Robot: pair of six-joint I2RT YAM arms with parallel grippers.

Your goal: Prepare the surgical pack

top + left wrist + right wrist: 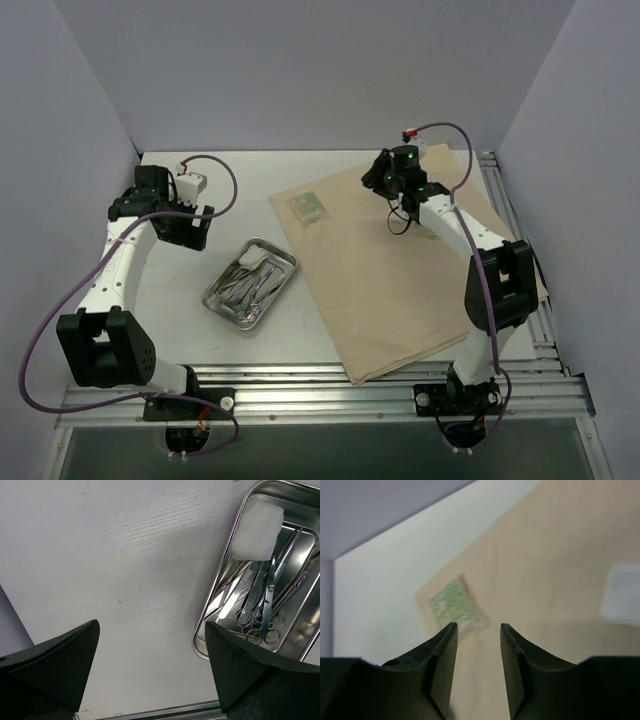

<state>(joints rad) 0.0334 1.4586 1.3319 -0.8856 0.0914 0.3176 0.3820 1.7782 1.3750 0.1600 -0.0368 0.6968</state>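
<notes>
The tan cloth sheet [400, 300] of the surgical pack lies flat on the right half of the table. A green packet [308, 207] rests on its far left corner. My right gripper [368, 182] hovers over the cloth's far part, open with nothing between its fingers; the green packet [451, 602] shows just beyond its fingertips [478, 626]. A blurred white square [622, 601] lies on the cloth [560, 555] to the right. The steel tray [282, 252] holds white gauze [256, 526], scissors [265, 625] and tweezers. My left gripper [195, 228] is wide open, left of the tray [194, 644].
Grey walls close the table at the back and both sides. Aluminium rails run along the near edge by the arm bases and along the right side. Bare white tabletop [125, 580] lies under the left gripper [151, 625].
</notes>
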